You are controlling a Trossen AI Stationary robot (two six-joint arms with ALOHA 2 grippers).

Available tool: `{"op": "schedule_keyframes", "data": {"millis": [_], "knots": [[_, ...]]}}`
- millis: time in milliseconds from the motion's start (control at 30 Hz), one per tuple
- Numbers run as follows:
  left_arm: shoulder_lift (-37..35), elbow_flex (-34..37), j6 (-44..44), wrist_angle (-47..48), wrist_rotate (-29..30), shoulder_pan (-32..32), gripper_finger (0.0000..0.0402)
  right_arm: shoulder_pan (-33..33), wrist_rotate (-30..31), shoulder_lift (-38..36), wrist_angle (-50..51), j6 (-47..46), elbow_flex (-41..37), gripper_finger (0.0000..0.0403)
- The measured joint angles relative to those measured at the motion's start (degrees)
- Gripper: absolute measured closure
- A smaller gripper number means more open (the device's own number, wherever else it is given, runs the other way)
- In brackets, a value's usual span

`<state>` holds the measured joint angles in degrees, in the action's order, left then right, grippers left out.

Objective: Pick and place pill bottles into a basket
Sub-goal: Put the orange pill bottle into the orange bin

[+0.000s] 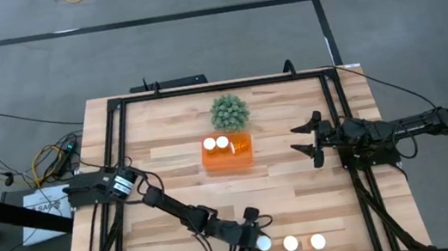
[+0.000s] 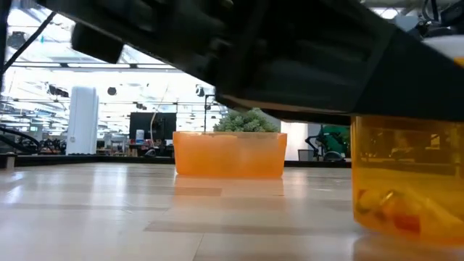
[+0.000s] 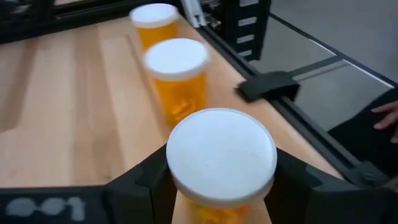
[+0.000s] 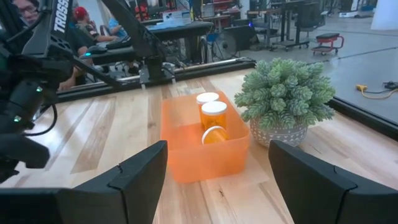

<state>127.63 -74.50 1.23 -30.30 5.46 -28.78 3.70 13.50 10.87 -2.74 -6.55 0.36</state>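
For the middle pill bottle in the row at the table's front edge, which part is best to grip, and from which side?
Grip the middle pill bottle on its orange body just below the white cap, fingers on the two sides facing front and back of the table. It stands upright, and its neighbours, one free and one between the left gripper's fingers, block the other sides.

6 pill bottles, 1 basket, 1 plant, 2 arms.

3 pill bottles (image 1: 222,143) sit in the orange basket (image 1: 229,161); 3 more stand in a row on the surface (image 1: 156,134); 1 green plant (image 1: 229,112) behind.
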Motion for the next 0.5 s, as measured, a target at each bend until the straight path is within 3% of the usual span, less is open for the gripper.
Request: {"op": "schedule_keyframes", "data": {"millis": [200,500], "knots": [[0.0,0.0,2.0,-0.3,3.1,2.0,0.0205,0.0,0.0,0.0,0.0,0.0,0.0,0.0127],[-5.6,0.0,5.7,3.8,4.6,5.8,0.0227,0.0,0.0,0.0,0.0,0.0,0.0,0.0127]]}}
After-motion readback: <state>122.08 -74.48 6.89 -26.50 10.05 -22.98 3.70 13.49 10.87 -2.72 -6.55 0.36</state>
